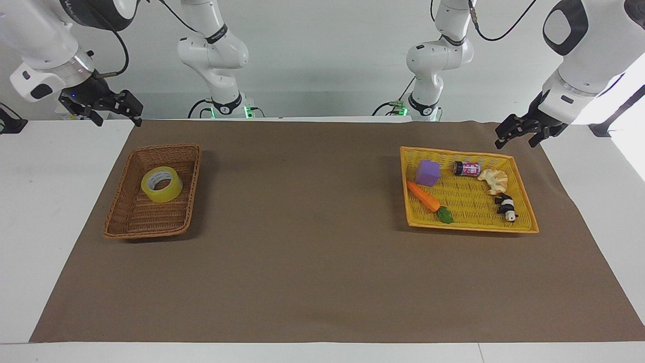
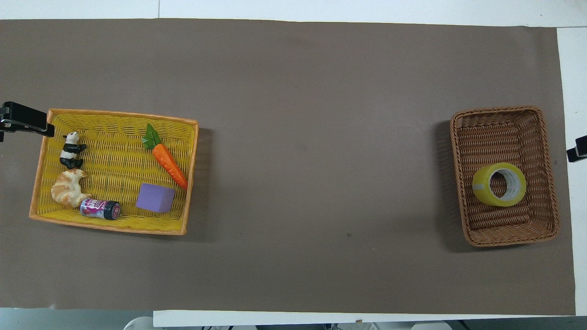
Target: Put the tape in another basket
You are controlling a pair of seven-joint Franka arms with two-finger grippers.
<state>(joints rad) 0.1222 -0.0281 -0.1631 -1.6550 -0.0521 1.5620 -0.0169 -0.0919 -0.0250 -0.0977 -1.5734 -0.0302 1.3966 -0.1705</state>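
Note:
The tape (image 1: 162,184) is a yellow roll with a white core. It lies in the brown wicker basket (image 1: 117,217) at the right arm's end of the table, in the half of the basket nearer to the robots; it also shows in the overhead view (image 2: 499,184) in that basket (image 2: 504,236). My right gripper (image 1: 117,121) is open and empty, raised at the middle of the mat's end edge beside the basket; only its tip (image 2: 577,154) shows in the overhead view. My left gripper (image 1: 515,144) is open and empty and waits over the mat beside the yellow tray's corner (image 2: 25,124).
The flat yellow woven tray (image 1: 468,227) at the left arm's end holds a purple block (image 1: 428,173), a carrot (image 1: 424,197), a small can (image 1: 467,168), a croissant (image 1: 494,180) and a panda figure (image 1: 506,206). Brown mat (image 1: 302,227) covers the table between the two containers.

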